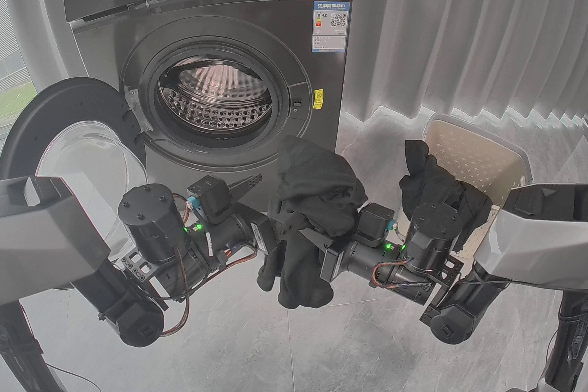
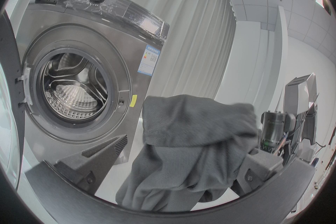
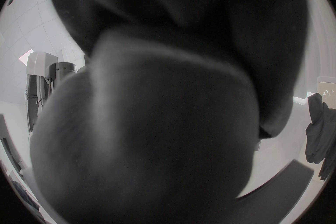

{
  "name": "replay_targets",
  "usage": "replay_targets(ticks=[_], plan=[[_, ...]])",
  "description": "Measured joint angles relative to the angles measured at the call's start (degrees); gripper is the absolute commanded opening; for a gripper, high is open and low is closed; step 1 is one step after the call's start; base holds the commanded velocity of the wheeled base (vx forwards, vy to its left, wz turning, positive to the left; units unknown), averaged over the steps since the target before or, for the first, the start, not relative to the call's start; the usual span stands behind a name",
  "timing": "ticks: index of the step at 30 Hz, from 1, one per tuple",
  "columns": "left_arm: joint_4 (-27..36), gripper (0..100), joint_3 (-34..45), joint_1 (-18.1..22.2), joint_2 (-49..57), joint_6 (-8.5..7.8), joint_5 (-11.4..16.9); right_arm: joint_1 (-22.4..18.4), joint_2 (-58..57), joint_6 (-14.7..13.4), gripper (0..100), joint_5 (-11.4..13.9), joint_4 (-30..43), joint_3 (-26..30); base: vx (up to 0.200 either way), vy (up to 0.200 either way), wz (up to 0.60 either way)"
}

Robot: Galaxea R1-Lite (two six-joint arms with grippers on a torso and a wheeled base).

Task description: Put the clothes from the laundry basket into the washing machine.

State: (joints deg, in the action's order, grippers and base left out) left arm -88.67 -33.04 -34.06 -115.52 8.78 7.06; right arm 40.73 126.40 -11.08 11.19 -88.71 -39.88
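Black knit garment (image 1: 312, 191) drapes over the right gripper (image 1: 309, 228), which pinches it; left gripper (image 1: 278, 206) gapes beside it. Grey washing machine (image 1: 202, 13) shows its drum mouth (image 1: 214, 96) open at 11 o'clock, door (image 1: 67, 117) swung to 9.

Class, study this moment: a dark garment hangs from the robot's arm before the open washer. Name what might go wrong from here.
1. The dark garment drapes loosely over the right gripper and hangs well below it; its tail may snag on the opening of the washing machine or slip to the floor.
2. Cloth covers the right wrist camera, so that grip cannot be seen from there.
3. The open door stands close beside the left arm; a swing might strike it.
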Motion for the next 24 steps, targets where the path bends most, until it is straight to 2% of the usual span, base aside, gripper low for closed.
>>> replay_targets(ticks=[9,18,22,24], plan=[[0.00,100,1.69,2.01,-0.16,0.02,0.07,-2.01,-1.55,-0.09,0,-0.06,0.02,2.06,0.000,0.000,0.00],[-0.04,100,3.06,3.02,-0.02,-0.16,0.71,-2.23,-1.88,-0.22,0,0.13,0.04,2.58,0.000,0.000,0.00],[-0.06,100,4.79,2.73,0.13,-0.29,1.91,-2.26,-2.15,-0.82,0,0.11,0.02,2.41,0.000,0.000,0.00],[-0.12,100,6.00,2.69,0.24,-0.57,3.54,-2.23,-2.54,-1.28,0,0.07,0.02,2.28,0.000,0.000,0.00]])
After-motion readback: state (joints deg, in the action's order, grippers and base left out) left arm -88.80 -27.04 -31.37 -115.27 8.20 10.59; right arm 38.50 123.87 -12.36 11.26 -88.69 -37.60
